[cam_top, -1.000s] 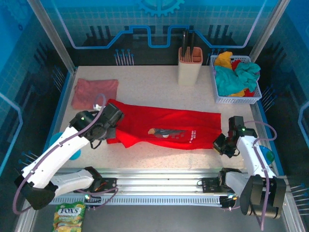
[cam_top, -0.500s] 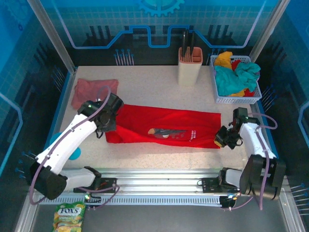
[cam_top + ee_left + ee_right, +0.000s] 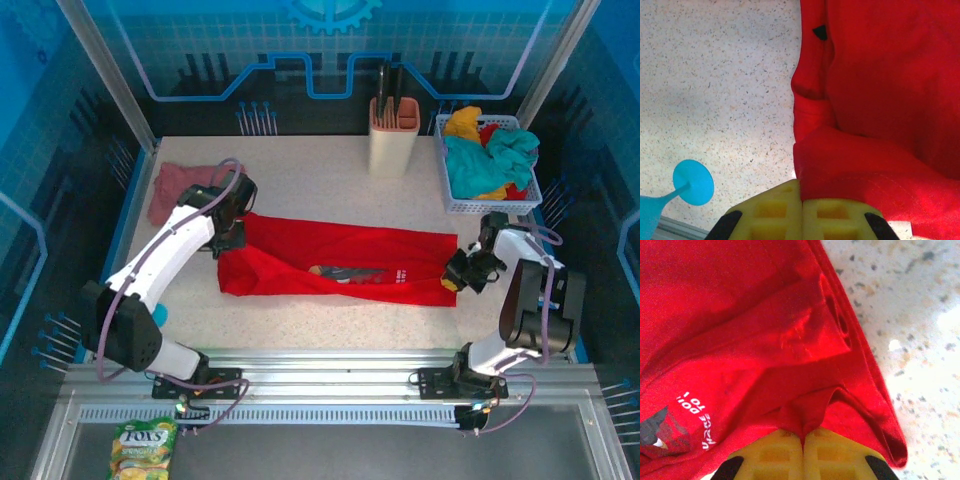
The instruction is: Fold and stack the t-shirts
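Top external, frame centre: red t-shirt (image 3: 380,250), ends clamped by left gripper (image 3: 231,240) and right gripper (image 3: 456,282); we advise lifting both ends level.

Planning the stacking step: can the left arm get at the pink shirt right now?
Probably yes: the pink shirt lies close beside the left pincer with nothing between. But that pincer is shut on the red shirt, so it must let go first.

Robot lab demo cell, not a home: speckled pale stone-look surface (image 3: 330,180) boxed in by alum. frame posts (image 3: 105,75) and blue wall panels w/ printed gear-and-circuit graphics (image 3: 250,40); slotted metal mounting rail (image 3: 330,385) along near edge.
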Motion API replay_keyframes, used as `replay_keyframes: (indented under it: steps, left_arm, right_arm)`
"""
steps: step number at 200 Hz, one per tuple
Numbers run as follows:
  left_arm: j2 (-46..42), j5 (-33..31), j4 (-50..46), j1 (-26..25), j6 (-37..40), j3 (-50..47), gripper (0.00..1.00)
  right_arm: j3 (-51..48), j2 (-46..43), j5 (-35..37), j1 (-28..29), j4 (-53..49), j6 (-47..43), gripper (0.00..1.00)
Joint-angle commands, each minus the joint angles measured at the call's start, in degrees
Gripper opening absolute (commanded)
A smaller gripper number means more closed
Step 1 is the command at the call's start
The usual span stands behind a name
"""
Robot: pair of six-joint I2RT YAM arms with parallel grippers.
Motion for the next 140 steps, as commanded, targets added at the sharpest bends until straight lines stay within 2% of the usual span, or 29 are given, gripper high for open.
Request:
replay_keyframes:
  steps: [1, 70, 140]
  left_arm:
    - [2.53, 0.12, 0.23, 1.38, 2.27, 2.79, 0.00]
    - [7.54, 0.57, 2.87, 3.45, 3.64, 3.26, 0.00]
    - [13.16, 1.09, 3.17, 5.14, 4.56, 7.21, 0.00]
  right_arm:
    - [2.99, 1.84, -1.69, -1.01, 1.01, -1.31, 0.00]
    - [7.47, 5.14, 0.67, -1.22, 0.15, -2.94, 0.00]
    - [6.19, 8.03, 1.27, -0.96, 3.42, -2.78, 0.00]
